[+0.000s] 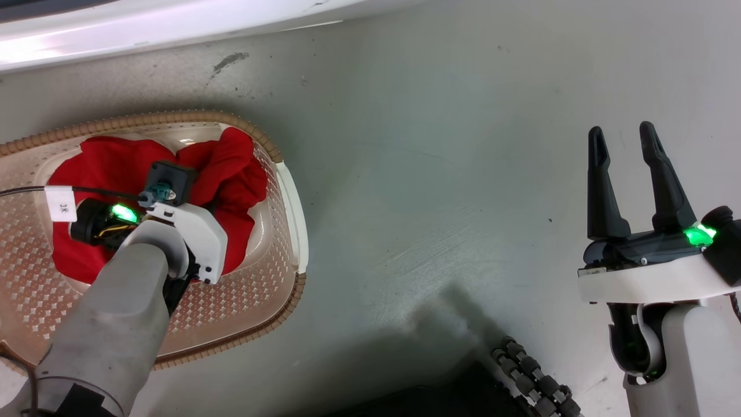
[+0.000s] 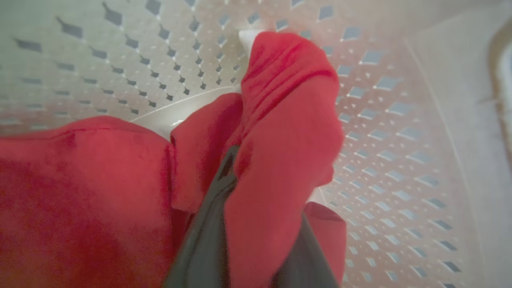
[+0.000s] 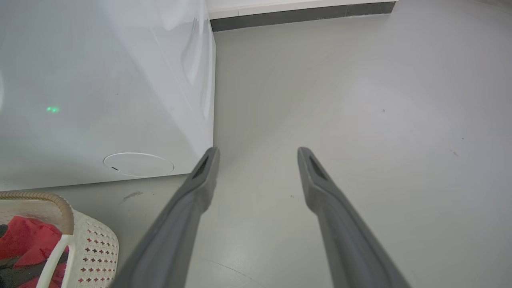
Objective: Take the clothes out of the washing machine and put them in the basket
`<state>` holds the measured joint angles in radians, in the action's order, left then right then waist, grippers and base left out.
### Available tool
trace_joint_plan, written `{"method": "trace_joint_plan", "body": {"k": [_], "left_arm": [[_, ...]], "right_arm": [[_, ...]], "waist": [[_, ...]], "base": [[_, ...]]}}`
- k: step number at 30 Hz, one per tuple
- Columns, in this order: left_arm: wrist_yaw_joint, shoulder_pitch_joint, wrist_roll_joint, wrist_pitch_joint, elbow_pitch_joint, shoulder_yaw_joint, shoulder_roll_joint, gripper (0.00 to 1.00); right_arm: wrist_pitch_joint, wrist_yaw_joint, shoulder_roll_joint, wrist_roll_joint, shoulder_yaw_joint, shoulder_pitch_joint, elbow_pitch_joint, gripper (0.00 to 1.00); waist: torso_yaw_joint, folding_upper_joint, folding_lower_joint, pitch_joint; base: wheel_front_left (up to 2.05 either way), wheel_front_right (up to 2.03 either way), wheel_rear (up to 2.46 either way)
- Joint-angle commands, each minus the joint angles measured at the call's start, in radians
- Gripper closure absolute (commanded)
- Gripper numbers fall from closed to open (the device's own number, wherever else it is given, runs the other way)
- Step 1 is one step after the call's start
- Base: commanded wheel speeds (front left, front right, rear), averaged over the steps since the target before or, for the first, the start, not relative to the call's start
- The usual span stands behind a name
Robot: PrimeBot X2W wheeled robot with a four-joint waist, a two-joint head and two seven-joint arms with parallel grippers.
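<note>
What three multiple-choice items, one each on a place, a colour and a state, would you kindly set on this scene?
1. Where do the clothes lie? A on a chair; B in the basket; C on a shelf.
2. What colour are the clothes? A red; B blue; C green.
3. How is the right pincer? A shut on a sock; B shut on a handle; C open and empty.

Answers: 1 B, the head view shows them inside the perforated walls. 2 A, the fabric is bright red in all three views. 3 C, its jaws stand apart with nothing between them.
</note>
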<state>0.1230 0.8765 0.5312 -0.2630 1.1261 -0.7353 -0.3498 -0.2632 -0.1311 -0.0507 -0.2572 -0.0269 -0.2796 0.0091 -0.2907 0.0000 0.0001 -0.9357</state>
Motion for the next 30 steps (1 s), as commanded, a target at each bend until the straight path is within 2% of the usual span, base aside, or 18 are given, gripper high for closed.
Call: {"method": "trace_joint_plan", "body": {"k": [1,14,20,30], "left_arm": [[-0.003,-0.003,-0.008,-0.002,0.005,0.001,-0.003,0.00],[0.004,-0.080,-0.027,-0.002,-0.100,0.067,0.030,0.00],[0.004,-0.160,-0.024,-0.002,-0.188,0.167,0.040,0.00],[0.005,-0.304,-0.108,-0.002,-0.463,0.342,0.086,0.00]], "right_arm": [[-0.002,0.001,0.001,-0.001,0.005,-0.014,0.002,0.00],[-0.002,0.001,0.001,0.036,0.020,-0.006,0.044,0.00],[-0.002,0.001,0.001,0.062,0.036,0.014,0.068,0.00],[-0.002,0.001,0.000,0.117,0.093,0.052,0.095,0.00]], "waist": [[0.003,0.0000,-0.0001,0.008],[0.052,0.0000,-0.0001,0.173],[0.083,0.0000,-0.0001,0.297],[0.173,0.0000,-0.0001,0.494]], "base": [[0.00,0.00,0.00],[0.00,0.00,0.00],[0.00,0.00,0.00],[0.00,0.00,0.00]]}}
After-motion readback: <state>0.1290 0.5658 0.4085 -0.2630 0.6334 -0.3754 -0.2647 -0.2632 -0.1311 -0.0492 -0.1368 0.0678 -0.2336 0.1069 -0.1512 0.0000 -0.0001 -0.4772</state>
